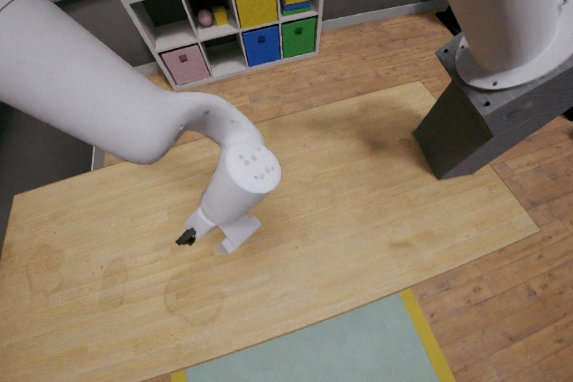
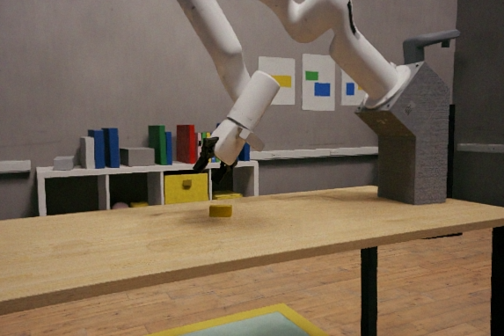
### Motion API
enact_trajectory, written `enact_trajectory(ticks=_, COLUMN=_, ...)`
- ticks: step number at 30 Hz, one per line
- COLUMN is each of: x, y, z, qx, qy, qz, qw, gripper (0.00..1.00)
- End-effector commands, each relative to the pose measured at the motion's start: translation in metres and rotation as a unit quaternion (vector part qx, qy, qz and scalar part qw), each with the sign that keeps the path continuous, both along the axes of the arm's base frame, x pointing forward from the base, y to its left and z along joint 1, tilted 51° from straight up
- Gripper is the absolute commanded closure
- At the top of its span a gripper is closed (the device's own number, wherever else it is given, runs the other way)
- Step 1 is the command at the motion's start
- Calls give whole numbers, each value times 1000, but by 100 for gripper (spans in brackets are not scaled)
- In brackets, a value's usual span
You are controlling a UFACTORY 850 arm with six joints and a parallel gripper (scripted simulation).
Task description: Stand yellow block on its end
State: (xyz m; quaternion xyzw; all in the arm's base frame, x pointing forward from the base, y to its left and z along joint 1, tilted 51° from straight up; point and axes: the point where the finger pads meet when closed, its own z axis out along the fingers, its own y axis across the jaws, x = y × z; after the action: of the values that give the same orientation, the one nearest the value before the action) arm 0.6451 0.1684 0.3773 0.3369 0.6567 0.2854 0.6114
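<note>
The yellow block lies flat on the wooden table, near its middle. In the top view the block is hidden under the arm's wrist. My gripper is open and empty. It hangs tilted a short way above the block, fingers pointing down and to the left, and does not touch it. In the top view only one black finger shows beside the white wrist.
The arm's grey pedestal stands on the table's far right corner. A white shelf unit with coloured blocks and drawers stands on the floor behind the table. A pale green mat lies on the floor in front.
</note>
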Motion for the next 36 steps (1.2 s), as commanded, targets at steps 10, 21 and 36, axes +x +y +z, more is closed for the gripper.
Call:
enact_trajectory(ticks=10, x=0, y=0, z=1, qx=0, qy=-1, qz=0, qw=1000, gripper=0)
enact_trajectory(ticks=21, x=1, y=-6, z=-2, qx=-22, qy=13, qz=5, qw=1000, gripper=0)
enact_trajectory(ticks=36, x=-13, y=-79, z=-30, qx=-282, qy=169, qz=97, qw=940, gripper=0)
